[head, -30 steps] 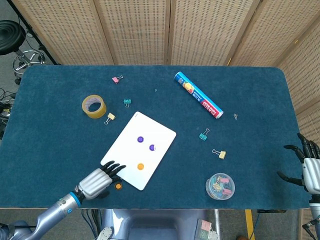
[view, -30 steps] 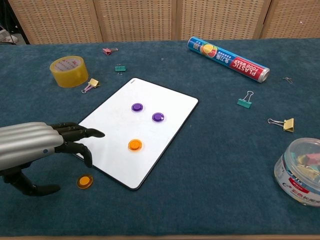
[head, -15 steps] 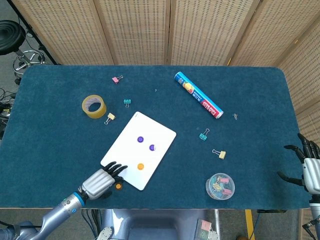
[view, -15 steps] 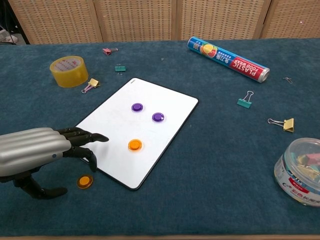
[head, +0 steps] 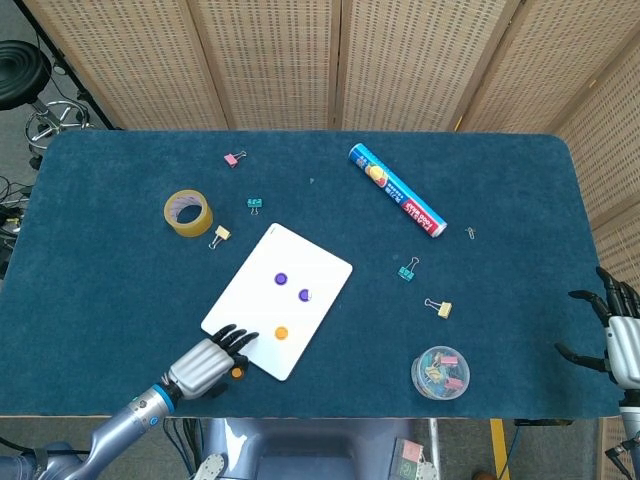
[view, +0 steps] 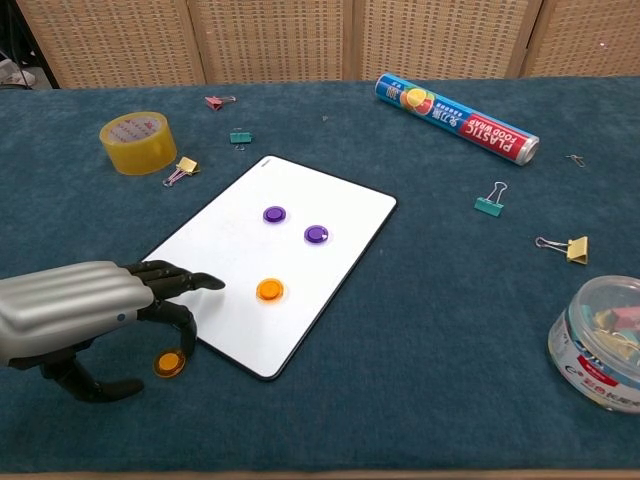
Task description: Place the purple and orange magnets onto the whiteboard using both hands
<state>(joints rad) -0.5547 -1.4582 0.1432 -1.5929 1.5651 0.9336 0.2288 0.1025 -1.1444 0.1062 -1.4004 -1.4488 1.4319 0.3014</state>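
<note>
The whiteboard (head: 260, 290) (view: 230, 250) lies tilted in the middle of the blue table. Two purple magnets (head: 281, 279) (view: 274, 214), (head: 304, 295) (view: 316, 234) and one orange magnet (head: 281, 333) (view: 269, 290) sit on it. A second orange magnet (head: 237, 372) (view: 168, 363) lies on the cloth just off the board's near corner. My left hand (head: 205, 362) (view: 85, 312) hovers over that magnet, fingers spread, the upper ones reaching over the board's edge, holding nothing. My right hand (head: 617, 335) is at the table's far right edge, open and empty.
A roll of yellow tape (head: 187, 212) (view: 137, 141), a blue foil tube (head: 396, 189) (view: 456, 117), a clear tub of clips (head: 440, 372) (view: 604, 343) and several scattered binder clips (head: 407, 269) (view: 489, 204) lie around the board.
My left hand has drifted right and slightly toward the near edge, closing over the loose orange magnet. The right hand and the magnets have not moved.
</note>
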